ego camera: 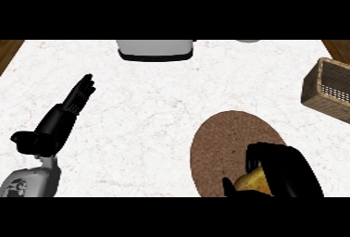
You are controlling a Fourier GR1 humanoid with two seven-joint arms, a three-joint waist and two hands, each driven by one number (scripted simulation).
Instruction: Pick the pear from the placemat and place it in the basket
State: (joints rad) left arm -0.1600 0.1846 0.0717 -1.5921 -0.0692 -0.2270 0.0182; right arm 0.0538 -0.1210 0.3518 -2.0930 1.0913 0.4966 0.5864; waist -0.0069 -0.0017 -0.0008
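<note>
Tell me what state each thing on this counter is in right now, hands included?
pear: on the placemat, right hand curled round it, mostly hidden.
placemat: flat on the counter, under the pear.
basket: at the counter's right edge, partly out of view, nothing visible inside.
right hand: shut on the pear.
left hand: open, fingers straight, resting at the left.
grey appliance: standing at the far edge, partly cut off.

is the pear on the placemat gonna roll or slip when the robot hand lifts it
Probably somewhat. The pear looks rounded and smooth, so it could turn inside the right robot hand, whose fingers curl round it. It looks stiff, so unlikely to sag. If released on the flat brown placemat, it might roll; the basket has walls to stop that.
</note>
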